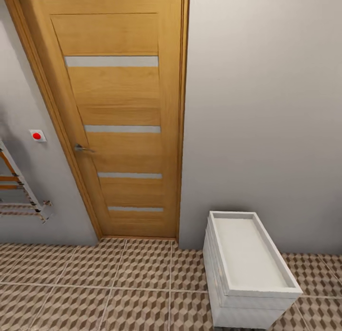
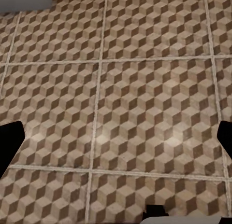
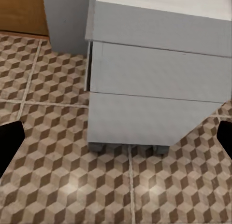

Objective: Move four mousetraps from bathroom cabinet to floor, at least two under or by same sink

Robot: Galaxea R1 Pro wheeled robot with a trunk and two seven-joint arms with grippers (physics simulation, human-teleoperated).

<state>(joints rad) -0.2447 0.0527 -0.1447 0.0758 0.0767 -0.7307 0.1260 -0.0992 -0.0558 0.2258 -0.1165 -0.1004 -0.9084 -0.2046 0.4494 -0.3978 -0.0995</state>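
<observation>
cube-patterned brown, beige and white bathroom floor tiles point(image 2: 145, 113) beneath both wrists | one white drawer unit point(image 1: 247, 274) with rimmed top, by grey wall point(image 1: 261, 107) | one oak door point(image 1: 123, 121), four frosted strips | left gripper point(image 2: 116, 142) fingertips apart | right gripper point(image 3: 116, 137) fingertips apart

Bathroom floor point(image 1: 95, 283): brown, beige, white cube-pattern tiles, pale grout. Door point(image 1: 118, 112), upper left: honey-orange wood grain, four pale grey strips. Wall point(image 1: 266, 107), right: plain grey. Drawer unit point(image 1: 247, 274), lower right: white. Switch point(image 1: 37, 135), left edge: white, red spot.
</observation>
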